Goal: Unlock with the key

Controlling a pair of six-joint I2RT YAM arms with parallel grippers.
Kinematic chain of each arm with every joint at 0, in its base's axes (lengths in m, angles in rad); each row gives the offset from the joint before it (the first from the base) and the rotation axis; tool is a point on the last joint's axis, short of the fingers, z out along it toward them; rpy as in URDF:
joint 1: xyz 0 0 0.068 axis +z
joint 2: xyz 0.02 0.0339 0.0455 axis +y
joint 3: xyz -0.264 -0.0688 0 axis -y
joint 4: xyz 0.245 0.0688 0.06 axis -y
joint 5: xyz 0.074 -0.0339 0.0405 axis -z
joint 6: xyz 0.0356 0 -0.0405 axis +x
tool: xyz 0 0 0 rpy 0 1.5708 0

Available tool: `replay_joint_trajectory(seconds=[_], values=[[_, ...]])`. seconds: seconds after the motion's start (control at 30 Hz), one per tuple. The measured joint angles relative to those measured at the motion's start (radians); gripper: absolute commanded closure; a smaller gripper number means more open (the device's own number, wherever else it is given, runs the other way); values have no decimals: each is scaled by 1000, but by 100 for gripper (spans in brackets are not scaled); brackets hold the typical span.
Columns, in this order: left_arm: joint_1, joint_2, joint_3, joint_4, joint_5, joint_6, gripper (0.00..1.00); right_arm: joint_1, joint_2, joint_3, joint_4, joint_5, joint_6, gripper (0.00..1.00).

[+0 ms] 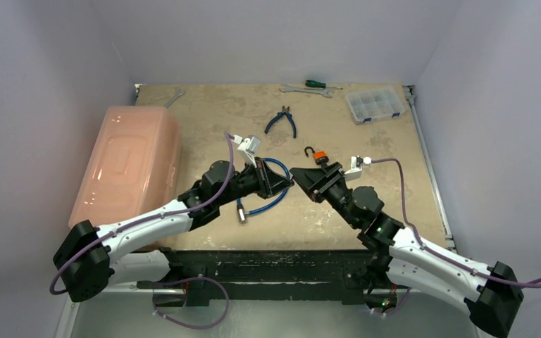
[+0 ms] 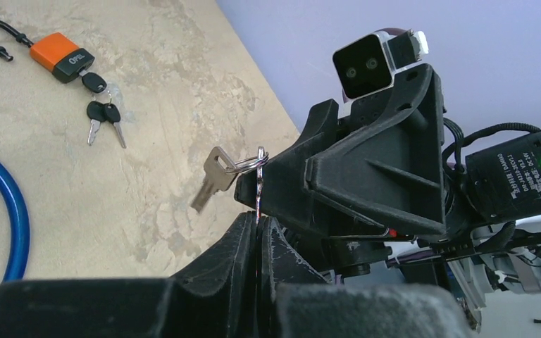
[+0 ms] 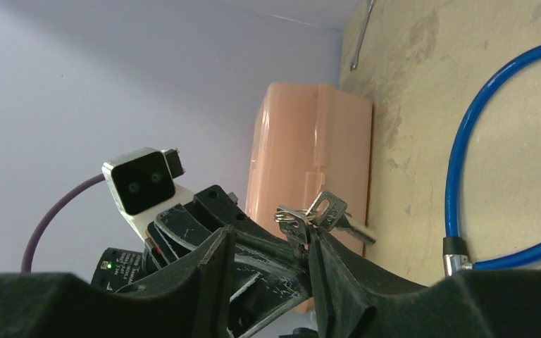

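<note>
Both grippers meet above the table's middle. My left gripper [image 1: 286, 184] [image 2: 260, 221] is shut on a silver key; only its thin edge shows between the pads. A second silver key [image 2: 211, 180] [image 3: 332, 211] hangs from the same ring [image 2: 257, 160]. My right gripper [image 1: 298, 174] [image 3: 271, 236] is open around the left fingertips, and the held key [image 3: 300, 227] lies against one right finger's inner face. An orange padlock [image 1: 320, 159] [image 2: 60, 56] lies behind them, one shackle end free, a black-headed key [image 2: 94, 83] in its body.
A blue cable loop [image 1: 273, 191] [image 3: 465, 162] lies under the grippers. A pink box [image 1: 128, 163] [image 3: 311, 155] fills the left side. Blue pliers [image 1: 282, 120], a wrench [image 1: 300, 89], a green screwdriver [image 1: 315, 84] and a clear parts case [image 1: 375, 104] sit at the back.
</note>
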Motion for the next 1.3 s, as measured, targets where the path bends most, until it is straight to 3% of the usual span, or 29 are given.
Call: replay_joint_trajectory(seconds=[0.4,0.77,1.0,1.3], values=[[0,-47,18,-111,0,31,100,1,-29,50,-143,-14,-104,34],[2,-107,132,-434,39,83,100,2,-45,256,-451,61,-354,33],[2,-84,167,-676,76,124,100,2,96,413,-544,-84,-646,31],[2,-82,167,-761,86,156,100,2,260,449,-663,-279,-820,32]])
